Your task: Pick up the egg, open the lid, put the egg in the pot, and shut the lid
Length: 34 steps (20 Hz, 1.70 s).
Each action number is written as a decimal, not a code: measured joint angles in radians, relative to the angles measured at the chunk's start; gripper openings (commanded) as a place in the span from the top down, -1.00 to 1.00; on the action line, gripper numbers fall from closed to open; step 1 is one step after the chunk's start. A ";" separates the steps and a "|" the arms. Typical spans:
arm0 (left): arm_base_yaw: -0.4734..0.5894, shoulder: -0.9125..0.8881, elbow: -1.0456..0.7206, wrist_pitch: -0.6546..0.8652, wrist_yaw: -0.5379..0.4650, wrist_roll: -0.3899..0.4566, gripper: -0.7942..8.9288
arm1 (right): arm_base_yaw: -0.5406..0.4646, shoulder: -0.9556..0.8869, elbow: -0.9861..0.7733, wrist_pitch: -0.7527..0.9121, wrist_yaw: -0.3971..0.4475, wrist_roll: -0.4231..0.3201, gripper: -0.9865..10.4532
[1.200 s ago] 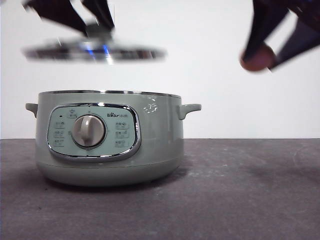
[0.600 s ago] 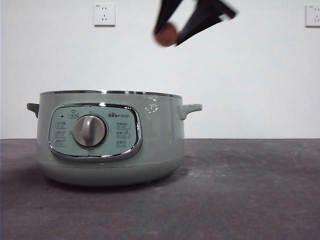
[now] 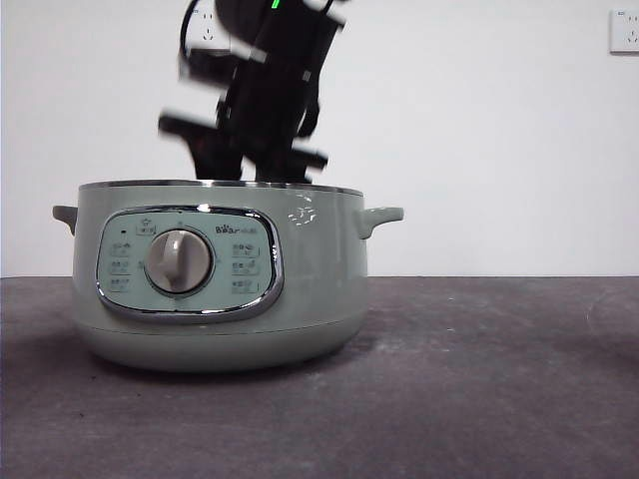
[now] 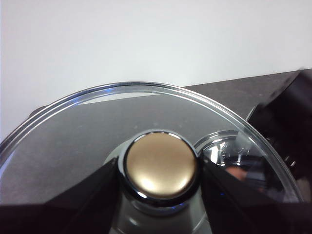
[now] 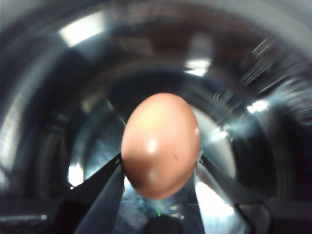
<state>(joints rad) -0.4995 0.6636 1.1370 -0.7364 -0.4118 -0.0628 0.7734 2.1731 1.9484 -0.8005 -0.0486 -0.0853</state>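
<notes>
The pale green pot [image 3: 310, 289] stands lidless on the left of the dark table. My right arm [image 3: 268, 90] comes down from above, and its lower part dips behind the pot's steel rim. In the right wrist view my right gripper [image 5: 161, 165] is shut on the brown-orange egg [image 5: 161, 141], which hangs inside the pot's shiny steel bowl [image 5: 253, 122]. My left gripper [image 4: 161, 181] is shut on the knob [image 4: 161, 162] of the glass lid [image 4: 97, 124] and holds it up, out of the front view. The egg is hidden in the front view.
The dark table [image 3: 479, 379] stretches to the right of the pot. A white wall stands behind it, with a socket [image 3: 625, 30] at the top right.
My right gripper has carried the egg left and down, from the upper right into the pot's mouth. The lid in my left gripper has gone out of the front view.
</notes>
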 measured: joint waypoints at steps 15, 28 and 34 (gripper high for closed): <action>0.000 0.000 0.000 -0.053 0.000 0.000 0.85 | 0.018 0.047 0.000 -0.022 0.026 -0.014 -0.01; 0.000 0.359 0.000 0.260 0.245 0.000 0.85 | -0.214 -0.546 0.007 -0.257 0.131 0.080 0.00; 0.000 0.544 0.000 0.397 0.322 -0.036 0.85 | -0.270 -0.607 0.007 -0.311 0.131 0.086 0.01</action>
<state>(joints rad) -0.4995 1.2076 1.1370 -0.3393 -0.0902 -0.0986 0.5034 1.5658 1.9556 -1.1110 0.0826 0.0010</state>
